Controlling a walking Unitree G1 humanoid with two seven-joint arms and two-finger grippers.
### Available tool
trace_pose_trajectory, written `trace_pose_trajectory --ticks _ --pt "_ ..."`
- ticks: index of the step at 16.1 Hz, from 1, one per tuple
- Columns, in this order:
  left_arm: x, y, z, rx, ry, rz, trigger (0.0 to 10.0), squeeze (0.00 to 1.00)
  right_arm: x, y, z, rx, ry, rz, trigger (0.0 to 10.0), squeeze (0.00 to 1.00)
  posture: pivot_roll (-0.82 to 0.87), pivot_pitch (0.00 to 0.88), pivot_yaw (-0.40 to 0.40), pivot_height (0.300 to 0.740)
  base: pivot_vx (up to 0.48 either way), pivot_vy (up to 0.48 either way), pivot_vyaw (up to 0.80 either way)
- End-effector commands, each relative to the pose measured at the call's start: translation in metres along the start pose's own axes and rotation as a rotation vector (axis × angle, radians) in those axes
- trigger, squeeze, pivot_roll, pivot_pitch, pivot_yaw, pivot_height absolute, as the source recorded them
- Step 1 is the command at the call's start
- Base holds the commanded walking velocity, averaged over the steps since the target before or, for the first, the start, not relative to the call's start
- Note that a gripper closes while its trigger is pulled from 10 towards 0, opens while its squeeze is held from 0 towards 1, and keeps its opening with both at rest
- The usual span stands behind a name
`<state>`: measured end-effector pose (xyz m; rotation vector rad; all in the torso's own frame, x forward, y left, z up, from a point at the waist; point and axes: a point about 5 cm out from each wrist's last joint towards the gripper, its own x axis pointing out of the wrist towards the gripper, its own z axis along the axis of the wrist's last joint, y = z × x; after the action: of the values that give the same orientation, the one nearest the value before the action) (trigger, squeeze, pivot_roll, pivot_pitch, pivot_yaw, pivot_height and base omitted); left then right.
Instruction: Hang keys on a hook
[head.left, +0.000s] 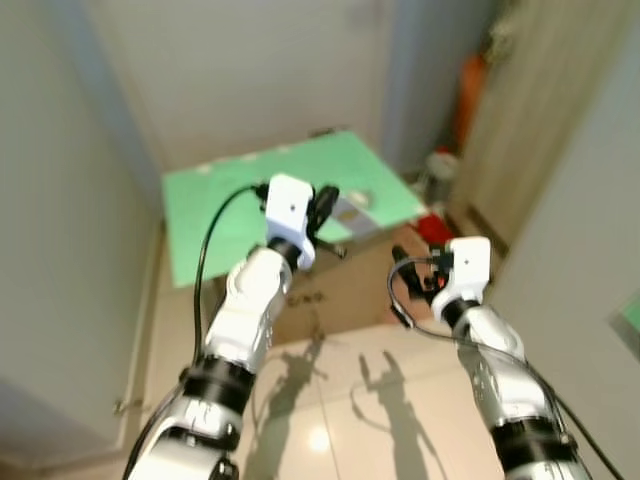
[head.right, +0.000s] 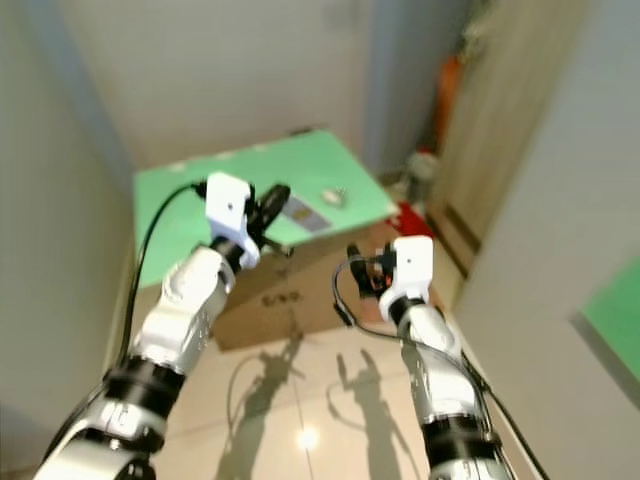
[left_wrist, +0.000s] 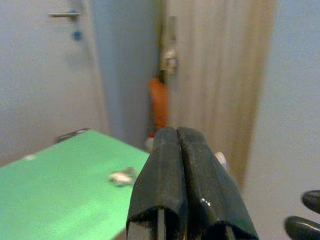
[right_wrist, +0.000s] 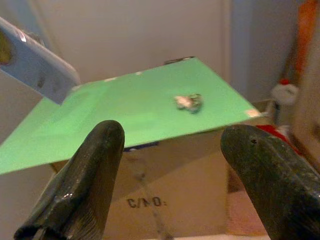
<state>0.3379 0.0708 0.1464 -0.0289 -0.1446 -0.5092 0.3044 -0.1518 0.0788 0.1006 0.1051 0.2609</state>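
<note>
On the left is a pale wall. Next to it comes the left arm, lifted up in front of the robot. Its left gripper is up over the green board. The two black fingers are pressed tight together, and a thin grey card-like thing with a yellow patch is held between them.

The green board lies flat on top of a brown cardboard box. The box sits on a shiny tiled floor, where the shadows of both arms fall.

The keys are a small silvery bunch. They lie on the green board, toward its near right corner. They are well apart from both grippers. Nothing is touching them.

A little more to the right is the right gripper. It is lower than the left one and hangs in front of the box. Its two fingers are spread wide apart and hold nothing. The keys show in the gap between them, but far off.

Behind the board, to the right, something orange leans by a pale wooden door. A white bottle with a red cap stands on the floor close by. A grey wall is on the far right.
</note>
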Motion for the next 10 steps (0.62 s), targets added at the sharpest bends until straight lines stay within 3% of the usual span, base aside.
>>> trace_pose_trajectory --ticks 1,3,10 --pt "-0.0005 0.0048 0.0014 0.020 0.003 0.003 0.0 0.00 0.0040 0.0043 0.0041 0.003 -0.008 0.013 10.0 0.00 -0.08 0.000 0.072 0.740 0.000 0.000 -0.78" --pt "-0.0005 0.0042 0.0016 0.027 0.002 -0.006 0.0 0.00 0.0040 0.0044 0.0039 0.004 -0.007 0.013 10.0 0.00 -0.08 0.000 0.072 0.740 0.000 0.186 -0.78" --pt "0.0022 0.0027 0.0010 0.026 0.008 -0.031 0.0 0.00 0.0064 0.0045 0.0038 0.007 -0.005 0.020 10.0 0.00 -0.07 0.000 0.071 0.740 0.000 0.477 -0.78"
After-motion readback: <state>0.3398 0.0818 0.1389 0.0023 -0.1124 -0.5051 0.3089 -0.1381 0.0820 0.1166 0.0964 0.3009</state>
